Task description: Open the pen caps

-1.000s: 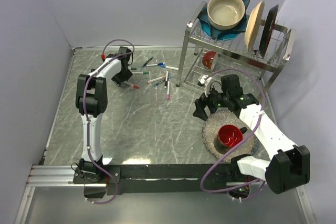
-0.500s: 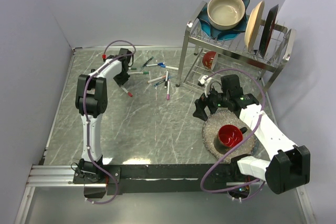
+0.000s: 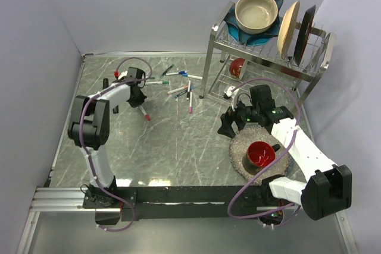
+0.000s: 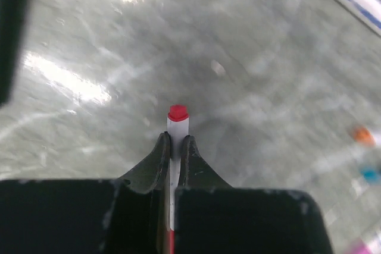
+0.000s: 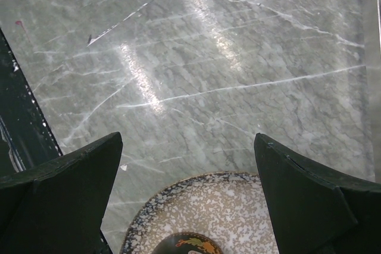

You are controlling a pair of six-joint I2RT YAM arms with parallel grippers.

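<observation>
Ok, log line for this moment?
left tool: shut on red-tipped marker | right tool: open, idle over speckled plate edge

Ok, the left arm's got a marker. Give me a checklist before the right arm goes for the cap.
1. Left pincer shut on the marker: ok.
2. Red tip sticks out past the fingers, free to grab: ok.
3. That red tip is the cap, not a tail plug: cannot tell.
4. Right pincer open: ok.
5. Right pincer near the marker: not ok, it hangs over the speckled plate, far across the table.
6. Marker lifted off the table: cannot tell.
</observation>
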